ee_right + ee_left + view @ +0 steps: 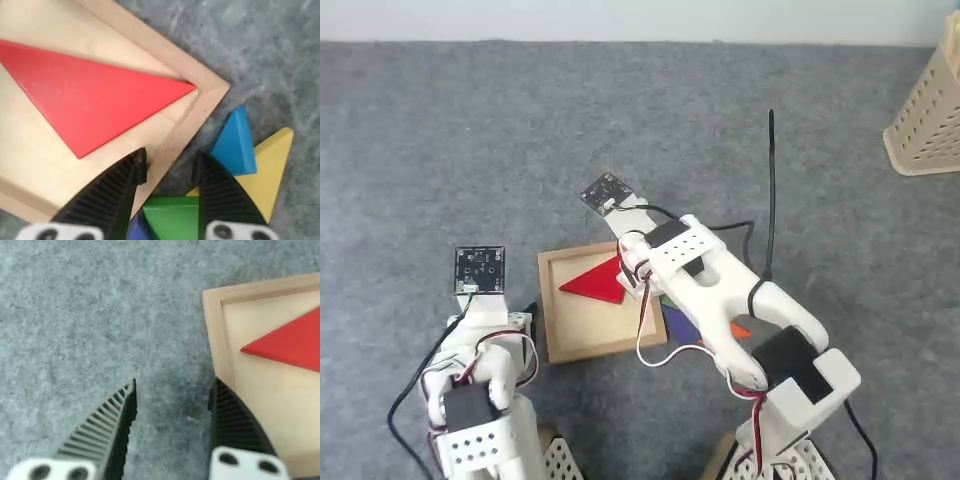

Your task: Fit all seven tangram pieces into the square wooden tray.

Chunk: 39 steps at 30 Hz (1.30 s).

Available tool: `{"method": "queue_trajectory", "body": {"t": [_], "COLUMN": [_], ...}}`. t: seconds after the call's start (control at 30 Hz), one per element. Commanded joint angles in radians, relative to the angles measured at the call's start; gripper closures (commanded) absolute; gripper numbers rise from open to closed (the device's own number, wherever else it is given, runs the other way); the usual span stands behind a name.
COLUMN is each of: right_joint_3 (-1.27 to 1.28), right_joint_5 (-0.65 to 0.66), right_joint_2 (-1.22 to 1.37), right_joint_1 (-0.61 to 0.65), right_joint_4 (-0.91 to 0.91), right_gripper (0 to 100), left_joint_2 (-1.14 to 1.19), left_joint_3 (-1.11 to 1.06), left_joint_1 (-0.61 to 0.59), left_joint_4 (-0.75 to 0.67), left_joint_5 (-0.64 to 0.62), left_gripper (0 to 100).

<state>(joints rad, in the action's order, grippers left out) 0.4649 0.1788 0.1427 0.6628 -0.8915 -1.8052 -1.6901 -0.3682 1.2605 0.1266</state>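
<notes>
The tray [546, 300] is sitting mid-table on grey carpet [440, 130], with a red triangle [595, 283] lying flat in its 12 o'clock half. The right gripper [170, 165] is hanging over the tray's 3 o'clock rim, jaws partly open and gripping nothing. Blue [235, 142], yellow [270, 175] and green [172, 217] pieces are lying bunched on the carpet just outside that rim. The left gripper [174, 390] is hovering at the tray's 9 o'clock, jaws wide apart and empty.
</notes>
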Motion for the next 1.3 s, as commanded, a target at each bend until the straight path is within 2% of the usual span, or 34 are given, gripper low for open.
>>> {"method": "queue_trajectory", "body": {"t": [0.0, 0.13, 0.47, 0.83, 1.07, 1.13, 1.27], "right_joint_3": [-0.04, -0.04, -0.161, -0.216, -0.222, -0.224, -0.218], "right_joint_5": [-0.009, -0.011, -0.011, -0.126, -0.114, -0.114, -0.114], "right_joint_2": [-0.018, -0.016, 0.113, 0.124, 0.101, 0.068, -0.059], "right_joint_1": [-0.016, -0.045, -0.268, -0.415, -0.406, -0.403, -0.41], "right_joint_4": [-0.007, -0.004, -0.024, -0.031, -0.044, -0.071, -0.139], "right_gripper": [91.5, 99.5, 99.3, 99.3, 99.1, 97.2, 86.9], "left_joint_2": [-0.015, -0.015, -0.015, -0.015, -0.015, -0.015, -0.015], "left_joint_3": [0.004, 0.004, 0.004, 0.004, 0.004, 0.004, 0.004], "left_joint_1": [-0.005, -0.005, -0.005, -0.005, -0.005, -0.005, -0.005], "left_joint_4": [0.003, 0.003, 0.003, 0.003, 0.003, 0.003, 0.003], "left_joint_5": [-0.009, -0.009, -0.009, -0.009, -0.009, -0.009, -0.009], "left_gripper": [77, 77, 77, 77, 77, 77, 77]}}
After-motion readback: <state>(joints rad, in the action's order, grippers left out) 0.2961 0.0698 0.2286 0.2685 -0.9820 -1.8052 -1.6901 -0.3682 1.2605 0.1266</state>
